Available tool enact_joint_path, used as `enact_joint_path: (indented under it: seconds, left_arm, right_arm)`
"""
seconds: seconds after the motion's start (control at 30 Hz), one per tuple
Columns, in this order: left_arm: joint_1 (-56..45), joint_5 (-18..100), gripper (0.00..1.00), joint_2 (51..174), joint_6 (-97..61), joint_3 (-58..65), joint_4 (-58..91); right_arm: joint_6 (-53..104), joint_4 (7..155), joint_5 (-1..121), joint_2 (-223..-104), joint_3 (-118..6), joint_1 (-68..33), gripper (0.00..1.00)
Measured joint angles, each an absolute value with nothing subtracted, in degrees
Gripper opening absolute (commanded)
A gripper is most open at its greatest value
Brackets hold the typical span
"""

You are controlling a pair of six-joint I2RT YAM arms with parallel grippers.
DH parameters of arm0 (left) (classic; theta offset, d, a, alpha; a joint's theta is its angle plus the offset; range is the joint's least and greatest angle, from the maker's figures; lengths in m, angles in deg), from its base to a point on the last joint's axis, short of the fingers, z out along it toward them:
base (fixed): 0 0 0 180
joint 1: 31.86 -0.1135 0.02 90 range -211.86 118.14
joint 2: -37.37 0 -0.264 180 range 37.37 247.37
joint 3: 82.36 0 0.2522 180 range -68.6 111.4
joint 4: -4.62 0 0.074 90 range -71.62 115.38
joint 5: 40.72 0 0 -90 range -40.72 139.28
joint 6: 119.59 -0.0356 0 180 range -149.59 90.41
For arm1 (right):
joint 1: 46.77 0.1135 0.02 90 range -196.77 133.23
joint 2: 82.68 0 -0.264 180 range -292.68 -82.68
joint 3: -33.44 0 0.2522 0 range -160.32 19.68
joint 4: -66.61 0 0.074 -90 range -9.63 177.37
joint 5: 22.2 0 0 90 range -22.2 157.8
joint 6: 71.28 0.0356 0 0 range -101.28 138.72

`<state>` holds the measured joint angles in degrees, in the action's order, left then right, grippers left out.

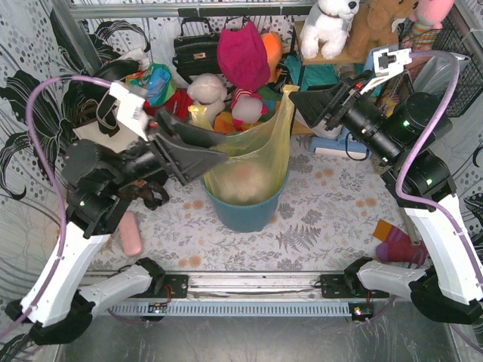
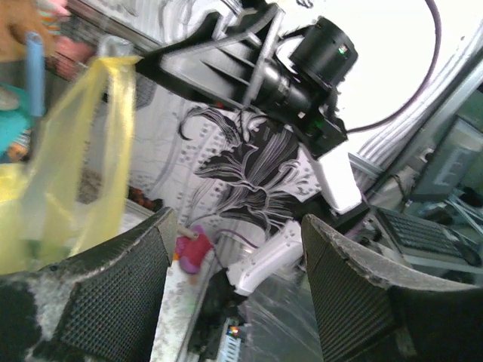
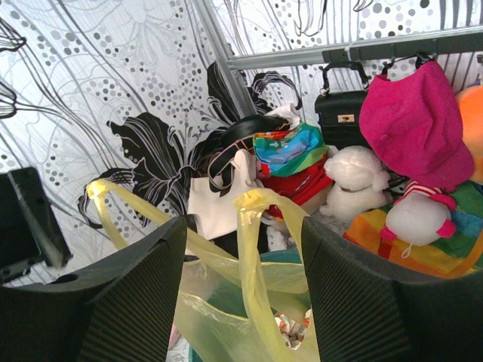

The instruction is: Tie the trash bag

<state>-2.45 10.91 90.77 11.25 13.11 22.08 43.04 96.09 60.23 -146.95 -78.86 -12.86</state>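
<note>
The yellow trash bag (image 1: 249, 162) sits in a teal bin (image 1: 249, 215), with pale crumpled stuff showing through it. Its two handle loops stand up, one at the back left (image 1: 198, 115) and one at the right (image 1: 290, 96). My left gripper (image 1: 220, 157) is open and empty at the bag's left rim; in the left wrist view the bag (image 2: 68, 173) lies left of its fingers (image 2: 121, 294). My right gripper (image 1: 299, 104) is open just right of the right handle. In the right wrist view that handle (image 3: 258, 219) stands between the open fingers (image 3: 143, 294), not clamped.
Soft toys (image 1: 207, 89), a pink hat (image 1: 243, 54), a black handbag (image 1: 195, 47) and a cream tote (image 3: 215, 200) crowd the back. A pink object (image 1: 132, 234) lies on the table at the left, red and purple cloth (image 1: 400, 247) at the right.
</note>
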Motion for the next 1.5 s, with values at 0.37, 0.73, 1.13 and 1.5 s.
enact_joint_path:
  seconds: [0.37, 0.73, 1.13, 1.5]
  left_arm:
    - [27.27, 35.93, 0.72, 98.88, -1.8, 16.57, 28.4]
    - [39.8, 54.49, 0.77, 100.76, -12.2, 8.83, 17.82]
    - [39.8, 56.54, 0.79, 101.96, -21.52, 2.01, 8.6]
    - [39.8, 56.37, 0.8, 101.79, -22.91, 2.01, 8.01]
  right_arm:
    - [43.04, 97.76, 61.69, -148.37, -81.48, -12.86, 0.45]
    - [31.61, 102.3, 58.59, -151.3, -88.28, -12.86, 0.51]
    - [11.35, 113.58, 49.69, -159.19, -100.72, -12.86, 0.53]
    - [6.82, 117.3, 49.21, -162.16, -103.21, -12.86, 0.31]
